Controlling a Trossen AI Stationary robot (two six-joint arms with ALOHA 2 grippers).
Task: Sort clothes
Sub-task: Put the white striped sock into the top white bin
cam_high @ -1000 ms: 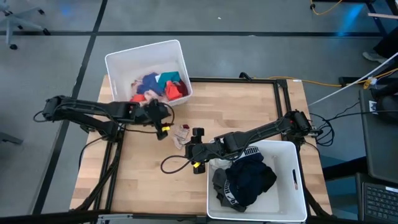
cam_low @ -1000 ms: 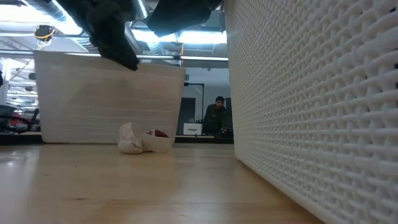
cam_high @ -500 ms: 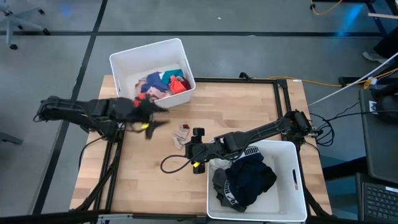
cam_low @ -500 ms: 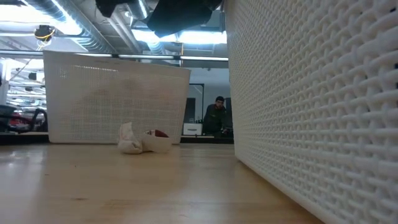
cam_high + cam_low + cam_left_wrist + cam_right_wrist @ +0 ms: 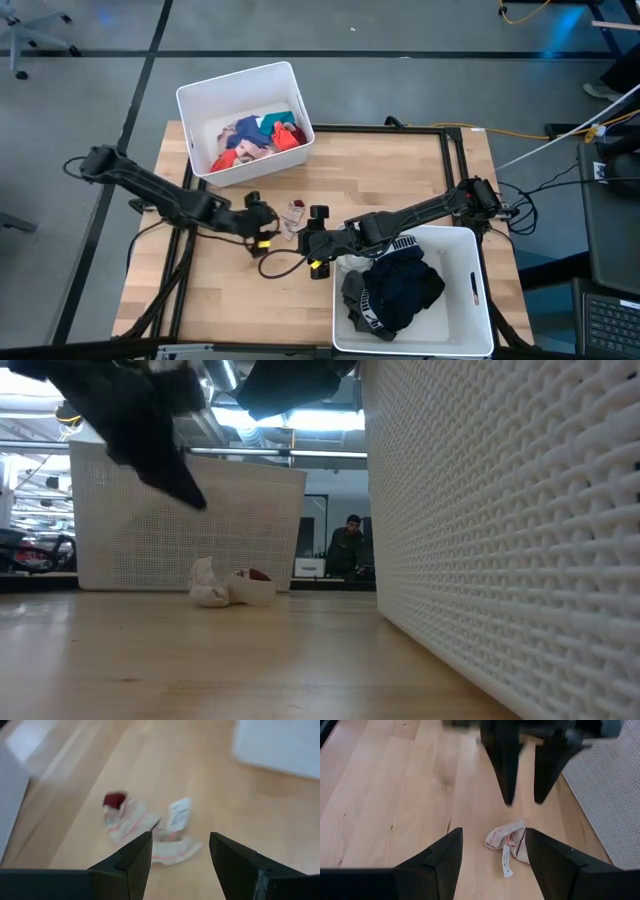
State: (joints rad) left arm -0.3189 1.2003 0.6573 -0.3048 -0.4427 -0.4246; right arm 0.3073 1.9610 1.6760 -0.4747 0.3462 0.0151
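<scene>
Both end effectors (image 5: 177, 851) (image 5: 492, 857) released, flanking white sock (image 5: 293, 215); tag text unreadable.

The left gripper (image 5: 150, 435) is a dark blur in the low view; the sock's (image 5: 145, 827) tag (image 5: 179, 814) lettering is unreadable.

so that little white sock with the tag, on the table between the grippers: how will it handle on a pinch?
The white sock lies crumpled and folded flat, so it is probably floppy and will droop from the left gripper. It looks thin and light, likely to slide on the table if nudged. Its paper tag may flap loose.
</scene>
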